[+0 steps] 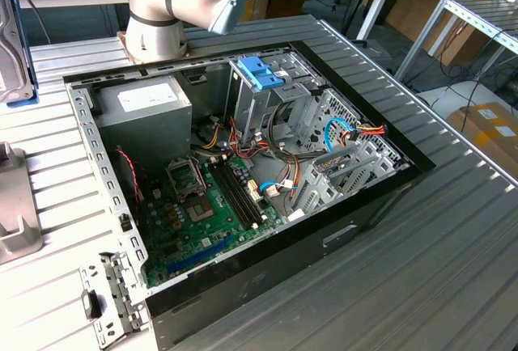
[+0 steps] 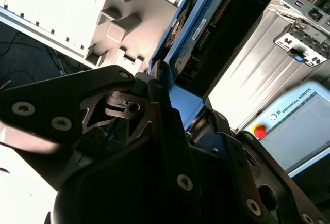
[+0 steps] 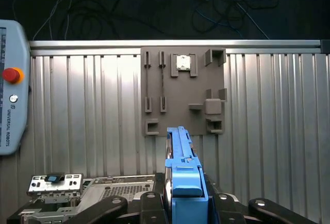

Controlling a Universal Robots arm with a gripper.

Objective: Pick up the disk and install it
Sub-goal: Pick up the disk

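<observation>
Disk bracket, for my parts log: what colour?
The disk bracket is blue; first wrist view shows it best.

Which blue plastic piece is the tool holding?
The one edging the disk, gripped edge-on by the tool; the ribbed latch sits apart, atop the drive cage in the computer case.

In the exterior view, the computer case lies open from above; inside, cables and the power-supply box crowd the drive cage.
</observation>
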